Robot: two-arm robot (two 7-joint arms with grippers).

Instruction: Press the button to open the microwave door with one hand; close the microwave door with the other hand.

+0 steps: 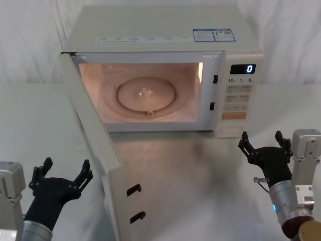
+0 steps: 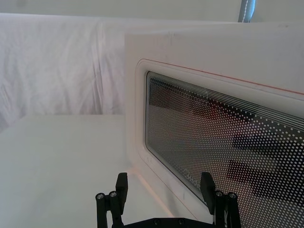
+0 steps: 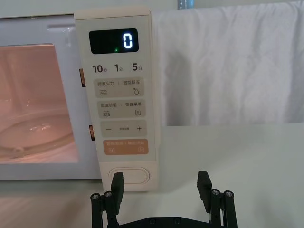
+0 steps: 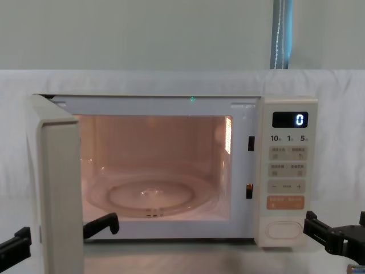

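The microwave [image 1: 165, 30] sits toward the back edge of the white table [image 1: 200, 191], and its door [image 1: 95, 145] stands swung wide open on the left hinge, reaching out toward the front edge. The cavity is lit, with the glass turntable [image 1: 146, 94] lying flat inside. On the control panel [image 3: 118, 95] at the microwave's right end, the display [image 3: 114, 41] reads 0, and the button [image 3: 129, 175] sits at the panel's bottom, below the orange key [image 3: 126, 147].

The right gripper [image 1: 264, 143] hovers near the table's front right, just in front of the button and apart from it, its fingers [image 3: 117, 183] spread wide and holding nothing.

The left gripper [image 1: 63, 171] is near the front left edge, just beside the door's outer face, with the mesh window [image 2: 228, 142] close ahead in the left wrist view. Its fingers [image 2: 122, 184] are also spread wide and empty, and whether they touch the door cannot be told.
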